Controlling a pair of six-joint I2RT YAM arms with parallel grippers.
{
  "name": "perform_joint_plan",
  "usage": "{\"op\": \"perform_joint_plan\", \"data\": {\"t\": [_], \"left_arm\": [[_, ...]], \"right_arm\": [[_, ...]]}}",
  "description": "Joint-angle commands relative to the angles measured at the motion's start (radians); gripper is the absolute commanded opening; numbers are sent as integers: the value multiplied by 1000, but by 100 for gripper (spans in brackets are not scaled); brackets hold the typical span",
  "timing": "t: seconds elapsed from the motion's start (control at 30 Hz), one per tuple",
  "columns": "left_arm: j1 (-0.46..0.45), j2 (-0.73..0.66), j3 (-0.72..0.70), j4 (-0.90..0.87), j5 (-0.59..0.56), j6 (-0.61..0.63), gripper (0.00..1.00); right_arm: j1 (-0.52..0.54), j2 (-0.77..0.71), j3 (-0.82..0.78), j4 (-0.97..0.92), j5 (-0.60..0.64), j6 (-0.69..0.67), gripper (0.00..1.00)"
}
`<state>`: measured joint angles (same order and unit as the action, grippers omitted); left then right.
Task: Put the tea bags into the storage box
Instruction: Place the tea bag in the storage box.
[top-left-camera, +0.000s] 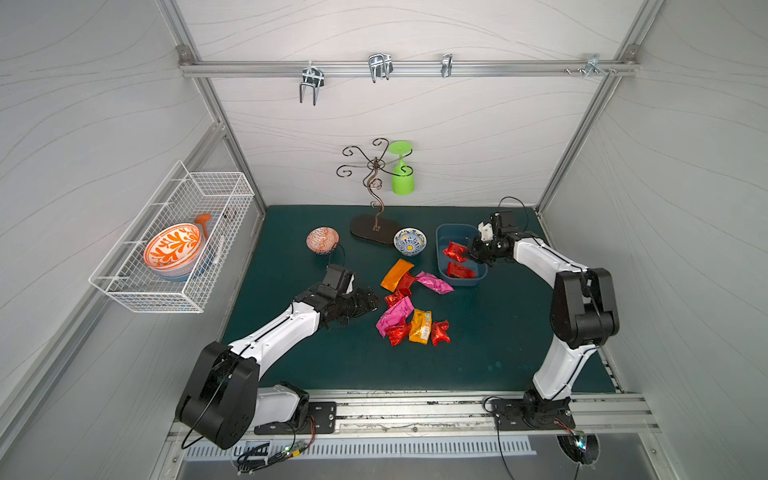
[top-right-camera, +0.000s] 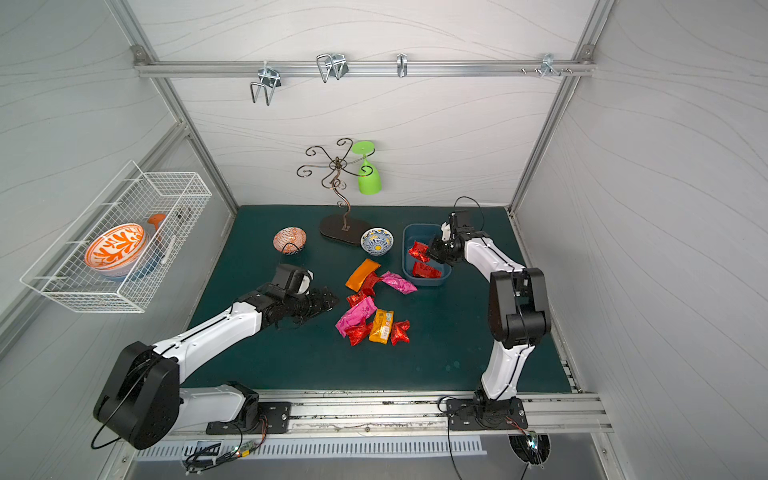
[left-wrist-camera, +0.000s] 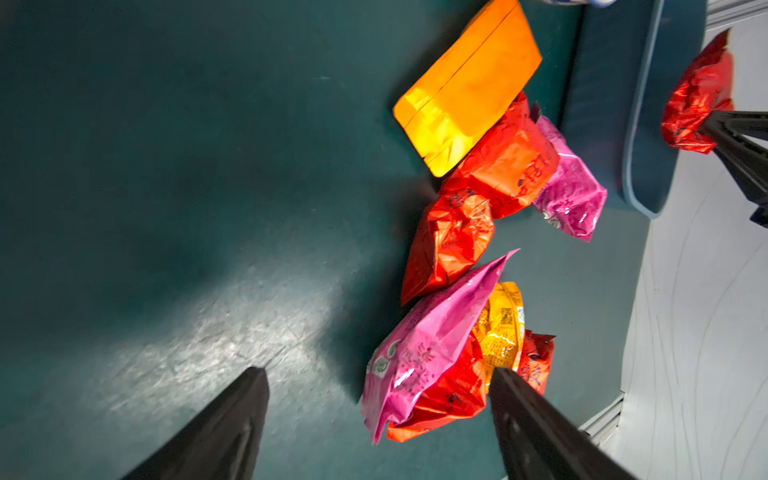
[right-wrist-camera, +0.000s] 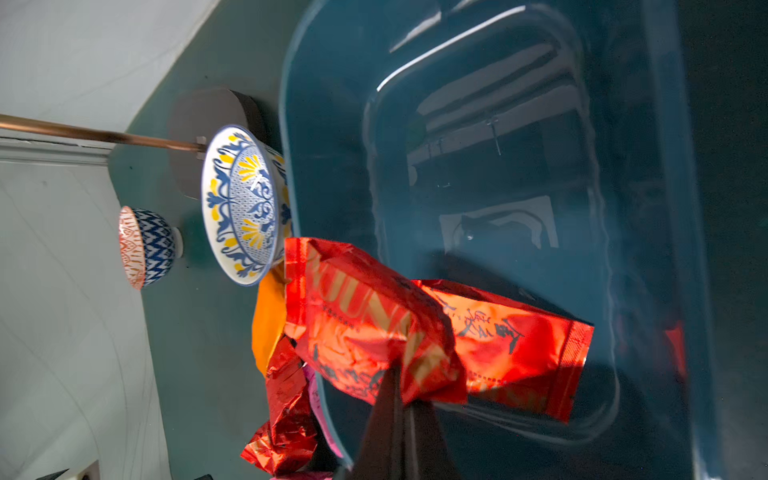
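Note:
Several tea bags (top-left-camera: 405, 305) lie in a loose pile mid-mat: orange (left-wrist-camera: 465, 83), red (left-wrist-camera: 449, 245) and pink (left-wrist-camera: 419, 353) foil packets. My left gripper (top-left-camera: 371, 302) is open just left of the pile, its fingers (left-wrist-camera: 232, 419) spread wide, with the nearest pink and red packets just ahead of them. The blue storage box (top-left-camera: 441, 243) stands at the back right with one red tea bag (right-wrist-camera: 523, 345) lying inside. My right gripper (right-wrist-camera: 401, 388) is shut on another red tea bag (right-wrist-camera: 353, 328), hanging over the box's interior (right-wrist-camera: 498, 124).
A blue-patterned bowl (top-left-camera: 409, 241) stands just left of the box, a red-patterned bowl (top-left-camera: 322, 240) further left. A metal hook stand (top-left-camera: 374, 226) with a green glass (top-left-camera: 402, 174) is at the back. A white wire basket (top-left-camera: 174, 245) hangs on the left wall.

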<state>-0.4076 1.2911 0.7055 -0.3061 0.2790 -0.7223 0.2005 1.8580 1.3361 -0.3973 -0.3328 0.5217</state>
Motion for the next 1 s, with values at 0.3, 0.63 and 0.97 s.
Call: {"op": "perform_joint_plan", "data": {"t": [0.3,0.63,0.97], "left_arm": [[-4,-21,40,-38,-52,32,88],[-4,7,66,-39,-43,32,88],[-3,54,90,-38,-31,30,88]], "right_arm": [[40,53,29,-23,11,-23,32],[47,-146,-53,-67,24,-46,53],[274,-387,-238,-158,198,-54,54]]}}
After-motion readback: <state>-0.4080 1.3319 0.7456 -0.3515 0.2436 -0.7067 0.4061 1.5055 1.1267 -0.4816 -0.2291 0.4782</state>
